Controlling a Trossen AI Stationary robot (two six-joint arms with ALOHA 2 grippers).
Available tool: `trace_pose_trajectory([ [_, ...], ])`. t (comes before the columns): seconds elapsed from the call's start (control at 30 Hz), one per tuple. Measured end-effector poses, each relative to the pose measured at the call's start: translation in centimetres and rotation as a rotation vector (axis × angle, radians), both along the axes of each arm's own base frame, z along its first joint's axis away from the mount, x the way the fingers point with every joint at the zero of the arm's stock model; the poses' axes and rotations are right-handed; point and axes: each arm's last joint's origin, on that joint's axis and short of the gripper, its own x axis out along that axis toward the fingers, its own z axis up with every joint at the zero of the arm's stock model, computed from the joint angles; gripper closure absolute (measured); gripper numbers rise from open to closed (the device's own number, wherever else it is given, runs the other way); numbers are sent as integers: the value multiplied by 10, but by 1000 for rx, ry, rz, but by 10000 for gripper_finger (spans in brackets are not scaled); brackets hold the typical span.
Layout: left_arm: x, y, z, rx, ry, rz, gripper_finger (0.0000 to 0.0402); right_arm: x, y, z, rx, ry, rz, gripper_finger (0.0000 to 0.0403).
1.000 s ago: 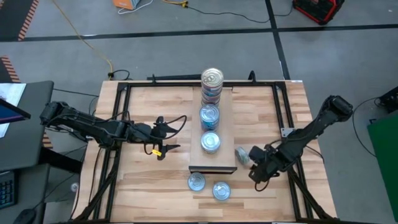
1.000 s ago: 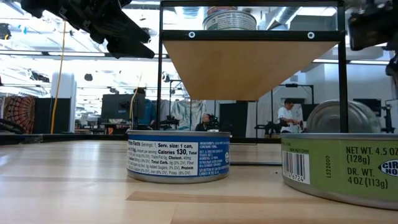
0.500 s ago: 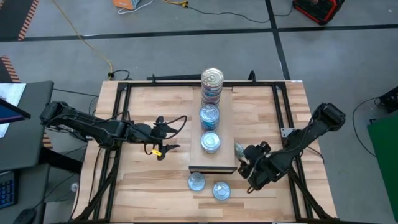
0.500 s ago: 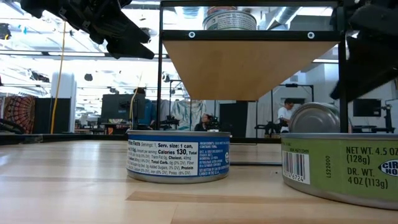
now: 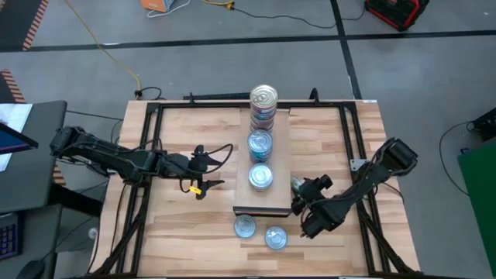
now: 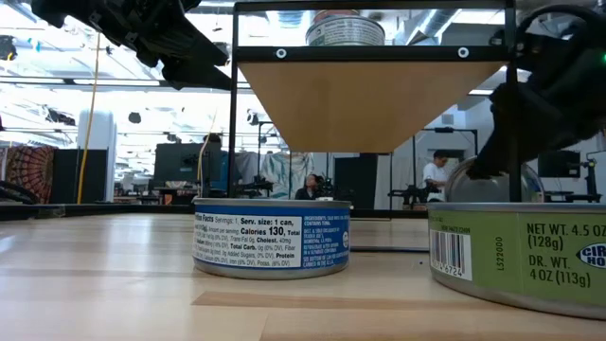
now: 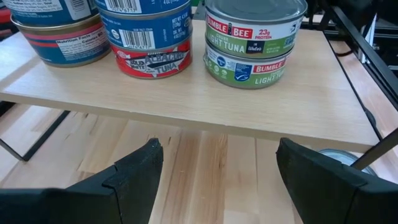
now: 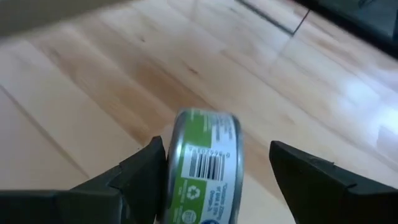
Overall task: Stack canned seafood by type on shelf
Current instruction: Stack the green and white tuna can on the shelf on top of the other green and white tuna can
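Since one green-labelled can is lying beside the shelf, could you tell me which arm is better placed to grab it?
Probably the right: the right gripper is open right at the green-labelled can, beside the shelf. The left gripper waits open across the shelf.

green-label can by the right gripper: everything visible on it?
The green-label can is a small round metal tin with a green and white paper band, a barcode and a recycling mark. It stands on edge, not flat, between the open fingers of the right gripper, over the striped tabletop beside the shelf. Finger contact can't be judged.
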Motion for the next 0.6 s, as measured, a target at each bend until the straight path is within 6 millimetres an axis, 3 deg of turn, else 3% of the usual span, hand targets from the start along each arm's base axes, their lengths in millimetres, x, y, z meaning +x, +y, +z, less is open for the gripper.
trace_pose_trajectory([
  [0.2, 0, 0, 0, 3, 2, 0, 100, -5, 4, -4, 39, 33, 4, 116],
  [0.47, 0, 0, -1, 4, 10, 0, 100, -11, 10, -5, 48, 49, 22, 240],
  [0.6, 0, 0, -1, 4, 11, 0, 100, -22, 10, 2, 49, 107, 29, 240],
])
